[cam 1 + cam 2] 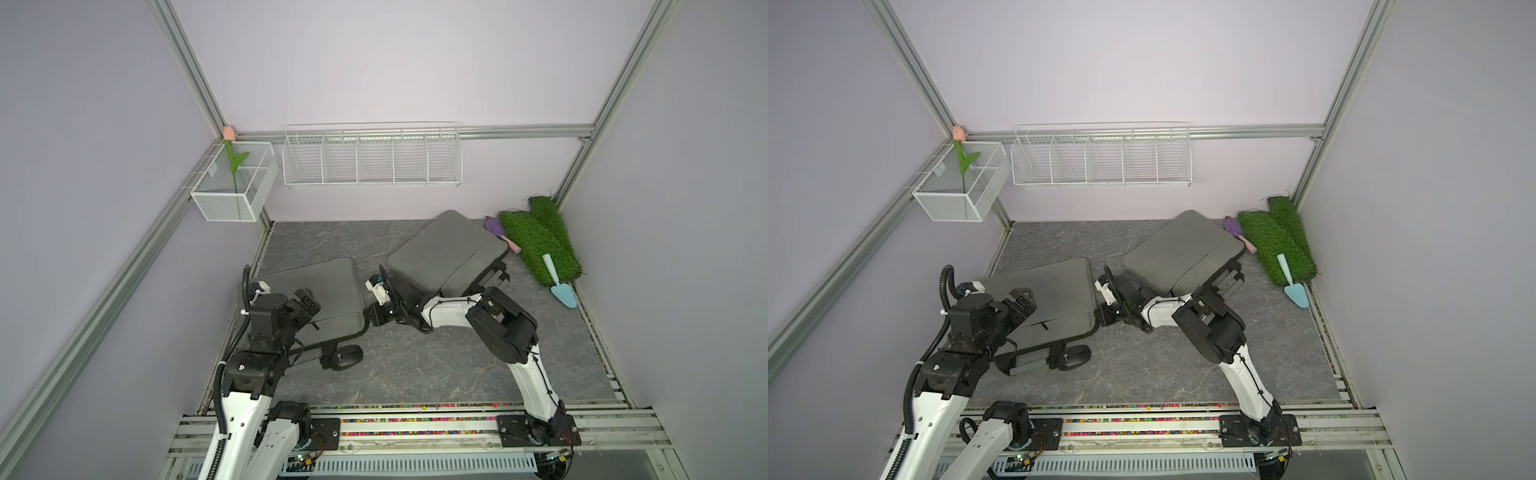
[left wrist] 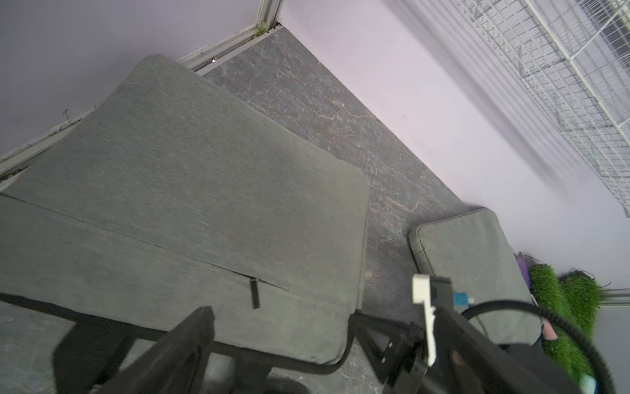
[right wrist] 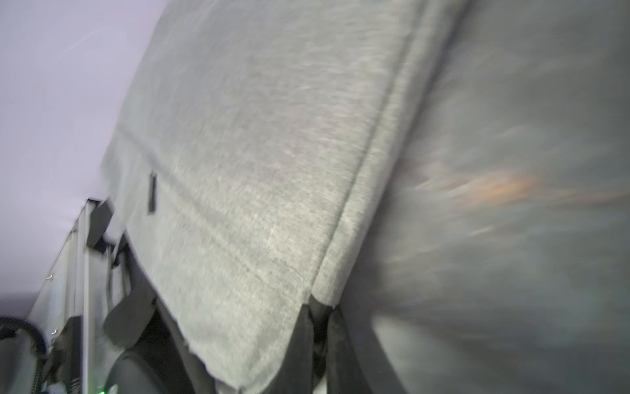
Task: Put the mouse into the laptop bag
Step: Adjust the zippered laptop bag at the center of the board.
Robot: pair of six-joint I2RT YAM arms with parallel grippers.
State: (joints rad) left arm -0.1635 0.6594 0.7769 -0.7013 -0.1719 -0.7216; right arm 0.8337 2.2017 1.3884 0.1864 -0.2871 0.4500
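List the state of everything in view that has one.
mouse: on the table, outside the bag, ungripped
laptop bag: flat, front pocket looks zipped shut
second bag: flat, looks closed
left gripper: jaws open, above the laptop bag, empty
right gripper: jaws shut at the laptop bag's corner; any pinch unclear
tulip: upright in mesh basket

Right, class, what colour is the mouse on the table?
Black; the mouse shows best in a top view.
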